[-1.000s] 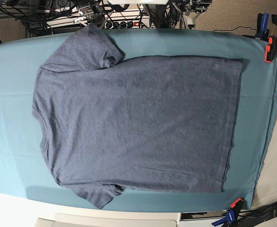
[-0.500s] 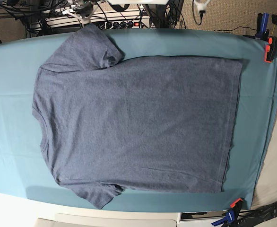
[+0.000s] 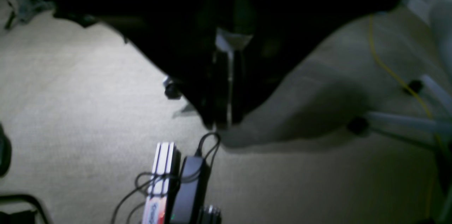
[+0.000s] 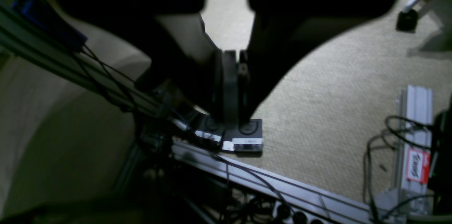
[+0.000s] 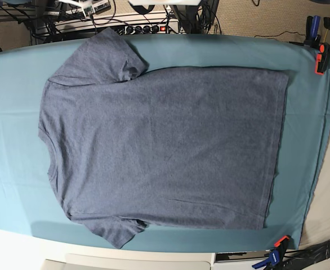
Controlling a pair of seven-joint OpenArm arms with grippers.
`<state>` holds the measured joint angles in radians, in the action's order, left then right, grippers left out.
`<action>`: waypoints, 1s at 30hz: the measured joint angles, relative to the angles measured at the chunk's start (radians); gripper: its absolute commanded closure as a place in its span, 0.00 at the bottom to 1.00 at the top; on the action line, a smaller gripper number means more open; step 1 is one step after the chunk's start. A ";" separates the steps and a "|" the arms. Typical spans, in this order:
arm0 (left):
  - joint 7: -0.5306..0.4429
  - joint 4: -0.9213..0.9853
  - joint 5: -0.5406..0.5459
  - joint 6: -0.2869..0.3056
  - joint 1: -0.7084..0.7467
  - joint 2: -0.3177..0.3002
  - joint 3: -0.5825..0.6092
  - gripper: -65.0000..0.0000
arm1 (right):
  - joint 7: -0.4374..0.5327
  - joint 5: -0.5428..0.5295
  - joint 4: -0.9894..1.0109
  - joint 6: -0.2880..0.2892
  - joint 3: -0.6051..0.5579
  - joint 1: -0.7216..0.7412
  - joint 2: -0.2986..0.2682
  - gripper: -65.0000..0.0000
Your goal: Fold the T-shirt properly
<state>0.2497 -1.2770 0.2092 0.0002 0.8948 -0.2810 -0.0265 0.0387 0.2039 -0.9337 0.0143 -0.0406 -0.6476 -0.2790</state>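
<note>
The slate blue-grey T-shirt point(image 5: 165, 146) lies spread flat on the teal table cloth point(image 5: 13, 140), plain side up, collar to the left and hem to the right. Both sleeves are out, and the far one point(image 5: 117, 53) is slightly rumpled. My left gripper point(image 3: 222, 123) is shut and empty, hanging over the carpet off the table; it is out of the base view. My right gripper point(image 4: 233, 119) is also shut and empty, over the carpet and a metal frame rail point(image 4: 268, 181). Only a bit of that arm point(image 5: 86, 7) shows at the base view's top edge.
Orange and blue clamps point(image 5: 322, 56) point(image 5: 277, 247) pin the cloth at the right corners. A power strip point(image 5: 145, 28) and cables sit behind the table's far edge. Chair legs point(image 3: 406, 121) and a power brick point(image 3: 189, 185) lie on the floor.
Both arms have drawn back past the table's far edge: the right one moved up and left, and the left one left the base view. The T-shirt has not moved.
</note>
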 measured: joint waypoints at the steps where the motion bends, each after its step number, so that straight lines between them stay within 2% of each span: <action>1: 0.000 -0.055 0.000 0.000 0.036 -0.014 0.000 0.95 | 0.000 0.000 -0.047 0.001 0.000 -0.035 -0.008 1.00; 4: 0.006 -0.205 0.001 0.000 0.124 -0.058 -0.001 0.95 | 0.000 0.001 -0.196 -0.016 -0.001 -0.143 -0.041 1.00; 7: 0.017 -0.340 0.000 0.000 0.190 -0.102 0.000 0.95 | -0.002 0.000 -0.342 -0.113 0.000 -0.251 -0.063 1.00; 10: 0.060 -0.452 -0.003 0.000 0.234 -0.149 0.000 0.95 | 0.000 -0.001 -0.465 -0.266 -0.002 -0.340 -0.075 1.00; 13: 0.063 -0.550 -0.052 -0.001 0.258 -0.186 -0.001 0.95 | 0.000 0.017 -0.562 -0.447 -0.003 -0.396 -0.098 1.00; 15: 0.065 -0.610 -0.086 0.000 0.261 -0.205 -0.001 0.95 | 0.001 0.062 -0.609 -0.578 0.001 -0.421 -0.119 1.00; 17: 0.072 -0.666 -0.114 0.003 0.264 -0.228 -0.001 0.95 | 0.004 0.106 -0.640 -0.679 0.015 -0.438 -0.133 1.00; 18: 0.080 -0.691 -0.121 0.003 0.264 -0.241 -0.001 0.95 | 0.008 0.121 -0.650 -0.698 0.026 -0.445 -0.135 1.00; 23: 0.078 -0.814 -0.220 0.003 0.262 -0.299 0.000 0.95 | 0.039 0.258 -0.658 -0.687 0.096 -0.452 -0.138 1.00; 26: 0.055 -0.858 -0.319 0.024 0.254 -0.343 0.000 0.95 | 0.135 0.338 -0.658 -0.692 0.153 -0.452 -0.149 1.00; 28: -0.025 -0.859 -0.437 0.085 0.238 -0.374 -0.001 0.95 | 0.208 0.405 -0.659 -0.694 0.172 -0.451 -0.157 1.00; 30: -0.111 -0.859 -0.592 0.163 0.216 -0.387 -0.001 0.95 | 0.225 0.485 -0.659 -0.693 0.173 -0.446 -0.174 1.00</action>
<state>0.1387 -2.1361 -0.3828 0.1635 1.1103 -0.6678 -0.0277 0.2638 0.6891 -1.5929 -0.6788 0.1326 -1.0939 -0.4534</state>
